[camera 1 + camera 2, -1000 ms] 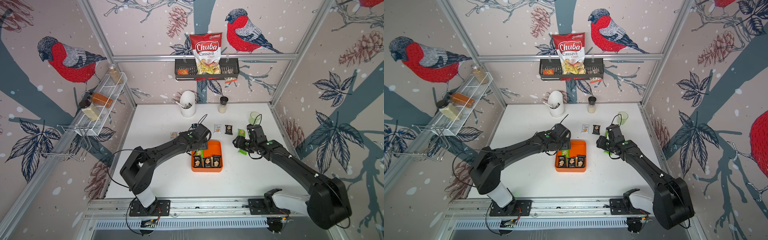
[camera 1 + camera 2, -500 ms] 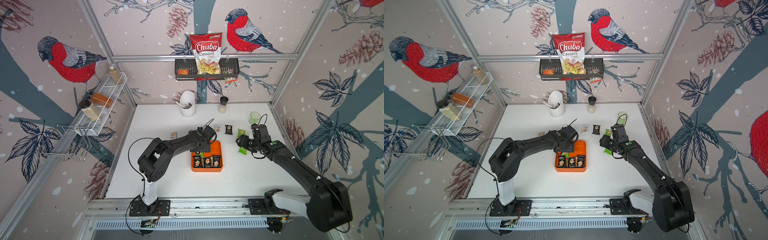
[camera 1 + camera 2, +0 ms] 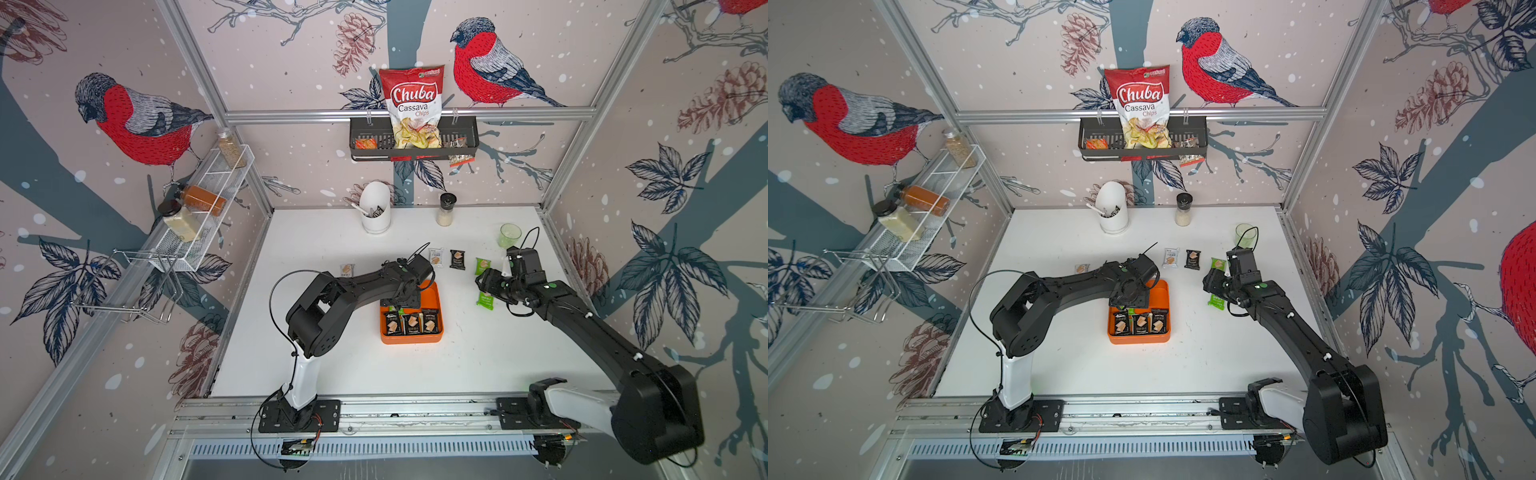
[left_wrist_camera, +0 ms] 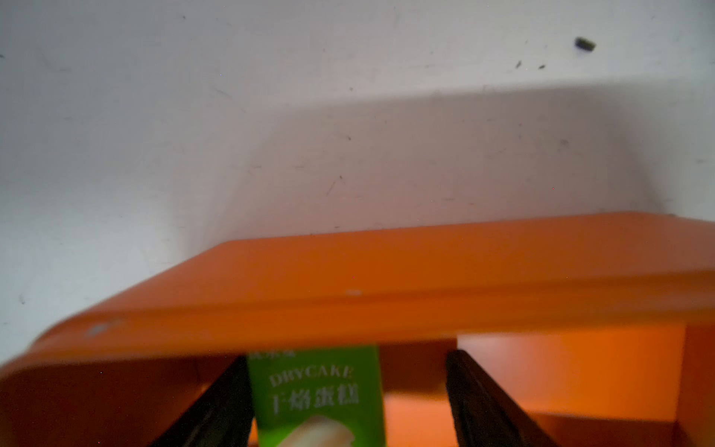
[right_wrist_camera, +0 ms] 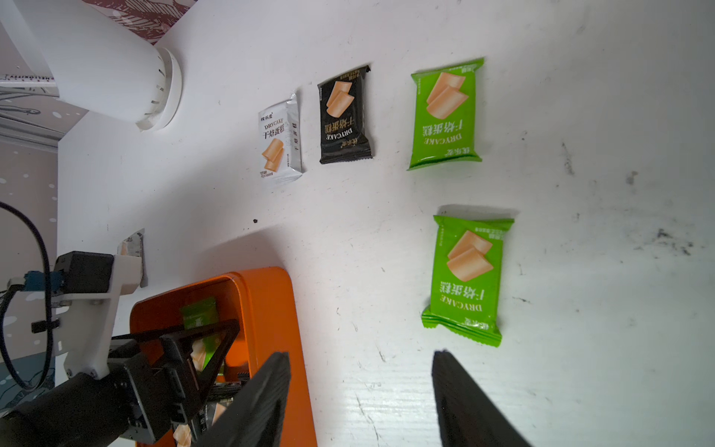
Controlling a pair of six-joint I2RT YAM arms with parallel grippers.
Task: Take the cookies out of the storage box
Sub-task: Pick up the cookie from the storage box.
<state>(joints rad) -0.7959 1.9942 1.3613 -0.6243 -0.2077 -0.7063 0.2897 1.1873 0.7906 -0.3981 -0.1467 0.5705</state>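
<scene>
The storage box [image 3: 437, 296] is an orange tray at mid table, seen in both top views [image 3: 1163, 291]. Three black cookies [image 3: 411, 322] lie along its near side. My left gripper [image 3: 401, 305] reaches down inside the box. In the left wrist view it [image 4: 348, 356] is open around a green cookie packet [image 4: 317, 391]; one finger touches the packet's edge and the other stands apart. My right gripper [image 5: 361, 354] hangs open and empty over bare table, between the box [image 5: 271, 309] and a green cookie [image 5: 466, 278].
More cookies lie on the table behind the box: white [image 3: 435, 257], black [image 3: 457, 259], green [image 3: 482, 266], and one far left [image 3: 346, 270]. A white holder [image 3: 375, 208], a shaker jar [image 3: 446, 210] and a green cup [image 3: 510, 236] stand at the back.
My left gripper has moved almost straight down into the box, its elbow folding in. The right arm has barely shifted.
</scene>
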